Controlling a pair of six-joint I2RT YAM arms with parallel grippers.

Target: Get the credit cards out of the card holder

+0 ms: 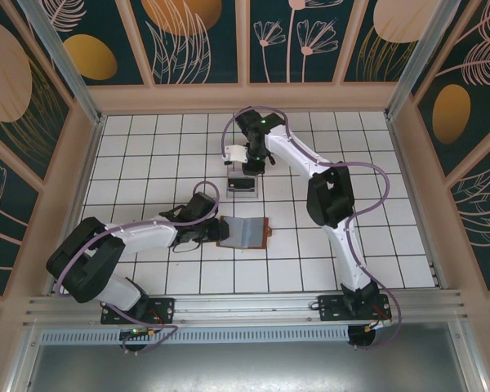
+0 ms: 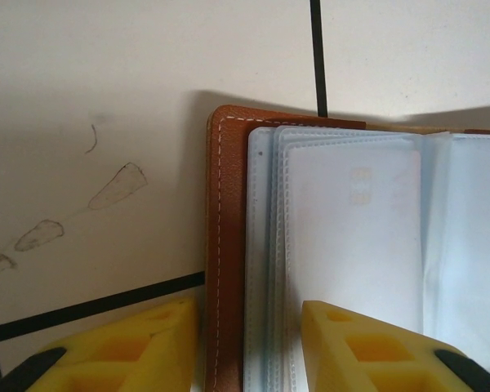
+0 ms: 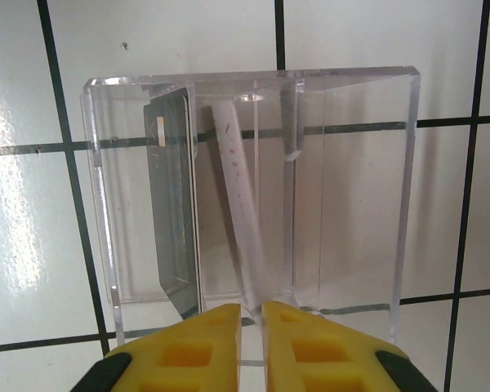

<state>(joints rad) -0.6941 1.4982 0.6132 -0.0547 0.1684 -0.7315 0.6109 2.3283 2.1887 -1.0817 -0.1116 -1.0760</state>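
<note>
– Yellow fingertips first: what is your left gripper point(image 2: 249, 359) doing?
– Its jaws stand apart at the bottom of the frame, straddling the stitched edge of the card holder point(image 2: 225, 245). One pad is over the clear sleeves point(image 2: 265, 245), the other over bare tile, and nothing is pinched
– And your right gripper point(image 3: 251, 318)?
– Nearly closed, with only a thin slit between the fingers. The pale card point(image 3: 238, 204) leaning in the clear tray point(image 3: 408, 188) runs down to that slit; whether it is gripped I cannot tell. A dark card point(image 3: 175, 204) stands just left of it
– What remains in the holder?
– At least one credit card point(image 2: 351, 245), centre right, behind a frosted sleeve. I'd judge it light, stiff and slick, and the sleeves floppy. Pinch its flat faces at whichever short edge clears the sleeve mouth while you pin the leather down
</note>
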